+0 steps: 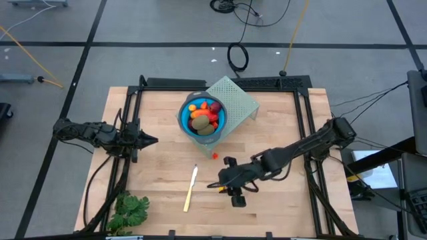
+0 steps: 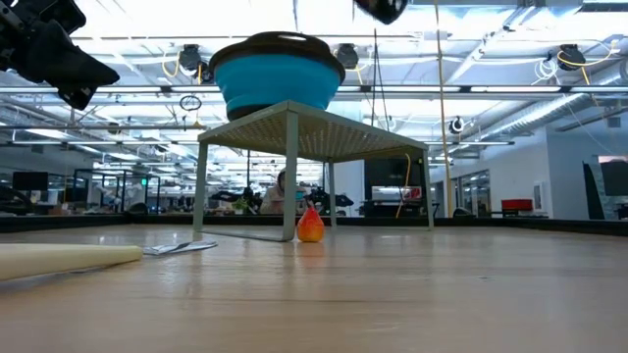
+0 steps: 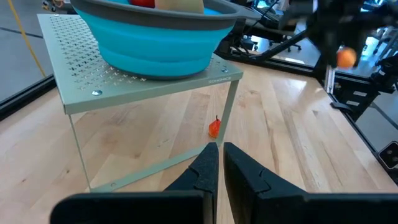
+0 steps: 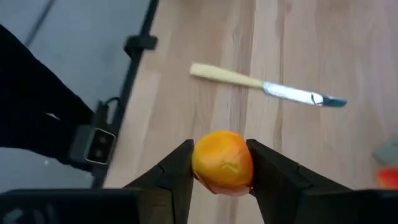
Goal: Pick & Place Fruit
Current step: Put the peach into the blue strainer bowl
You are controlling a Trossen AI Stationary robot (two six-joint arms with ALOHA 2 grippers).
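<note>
Seen from above, the left gripper (image 1: 152,140) hangs at about nine o'clock on the table (image 1: 280,133), its two fingers (image 3: 208,165) pressed together and holding nothing. Below it, at seven o'clock near the table's front corner, lies a leafy green bunch (image 1: 129,212). Toward six o'clock rests a knife (image 1: 191,189) with a cream handle and a silver blade.

At twelve o'clock stands a pale green perforated stand (image 1: 239,100), and on top of it sits a blue bowl (image 1: 185,123) already heaped with fruit (image 1: 203,117): an orange-red oblong, a brown-green oval, a dark red ball and small orange pieces. On the wood just beside the stand's front leg, near the table's middle, lies one small red-orange fruit piece (image 1: 215,155), standing apart from both grippers.

Further right, at about five o'clock, the right gripper (image 1: 217,185) hovers above the table just beside the knife's blade end. Its fingers pinch a small orange fruit (image 4: 222,162) between them, one pad on each side.
</note>
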